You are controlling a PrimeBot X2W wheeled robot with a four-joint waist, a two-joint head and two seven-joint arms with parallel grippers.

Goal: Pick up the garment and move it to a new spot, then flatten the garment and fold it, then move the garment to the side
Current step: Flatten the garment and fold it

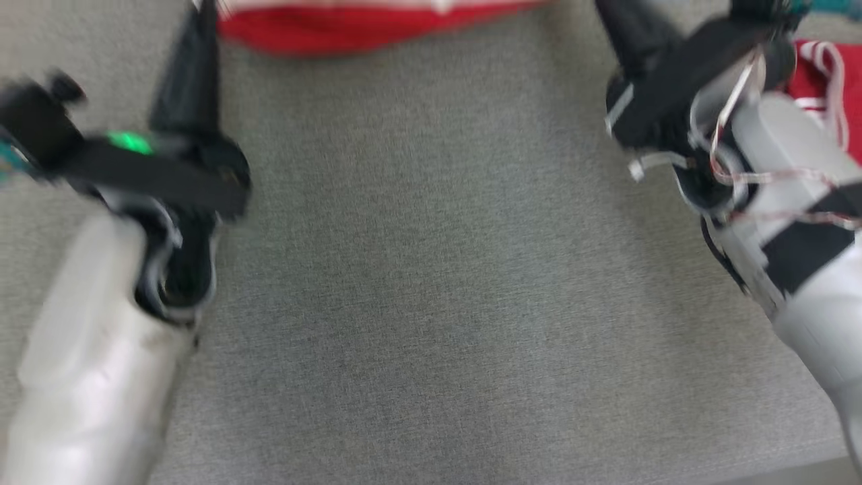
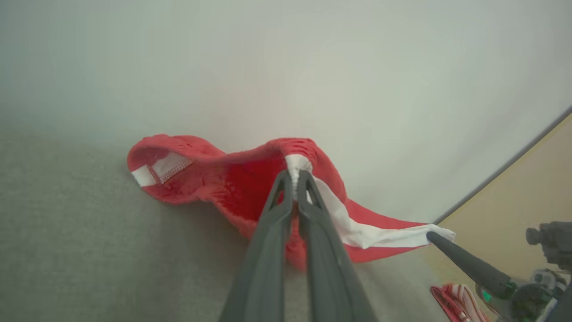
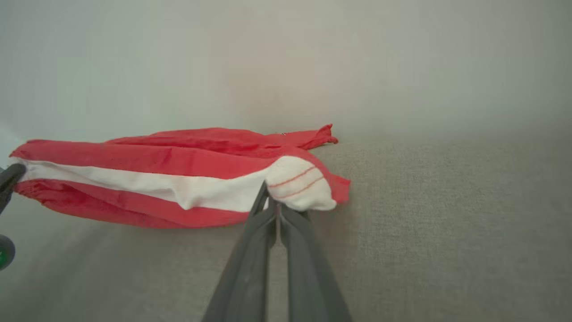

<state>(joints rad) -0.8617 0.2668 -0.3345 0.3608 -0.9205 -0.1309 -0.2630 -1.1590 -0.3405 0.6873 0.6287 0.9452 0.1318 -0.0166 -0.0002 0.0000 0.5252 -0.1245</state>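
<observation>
Red fabric with a broad white band, the garment (image 1: 350, 27) sits on the far part of a grey cloth-covered table (image 1: 431, 269), pulled into a long strip between the two grippers. The head view is blurred by motion, and the garment runs off its top edge.

Over the table's far left part, the left gripper (image 2: 294, 172) has its two dark fingers pressed together on a bunched fold of the white band. From there the red cloth (image 2: 232, 179) sags down to the table (image 2: 89, 246), and one open hem with a white inner tab curls away to the side.

Over the table's far right part, the right gripper (image 3: 272, 197) is clamped on the white, red-stitched end of the garment (image 3: 147, 179). That end is held up in the air, a little above the table (image 3: 447, 223).

Near the table's right edge, behind the right forearm, lies a second red cloth with white stripes (image 1: 821, 81), apart from the garment.
</observation>
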